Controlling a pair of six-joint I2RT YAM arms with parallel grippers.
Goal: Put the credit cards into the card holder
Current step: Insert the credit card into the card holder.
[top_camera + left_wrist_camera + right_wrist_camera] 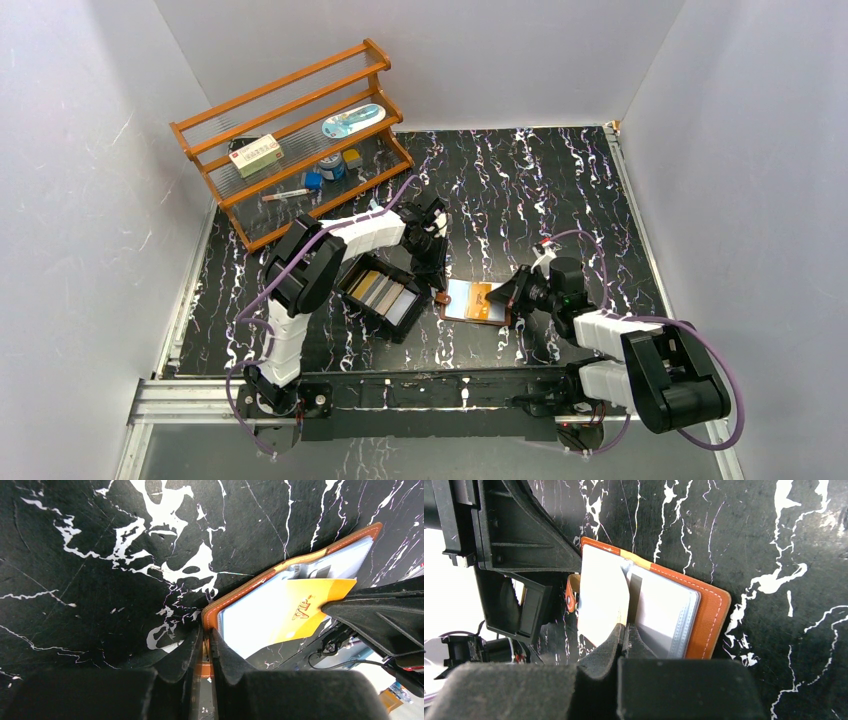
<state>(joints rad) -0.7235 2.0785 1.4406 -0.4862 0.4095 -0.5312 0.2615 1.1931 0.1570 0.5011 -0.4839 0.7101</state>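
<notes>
Left arm (335, 245) reached forward and toward the centre, wrist bent downward, left jaws pinched to a narrow gap. Right arm (612, 332) stretched low to its left, right jaws pressed fully together. Both wrists stood near each other.

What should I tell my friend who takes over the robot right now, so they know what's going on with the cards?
Left gripper: shut on the edge of the card holder, which lies open.
Right gripper: shut on a gold-orange card, held over the holder's pale inner pockets. I cannot tell whether it is in a slot yet.
Other cards: in the black tray, just left of the holder.
Done: holder open, one card brought to it.
Left: slide this card fully in, then probably fetch the tray cards one by one.
</notes>
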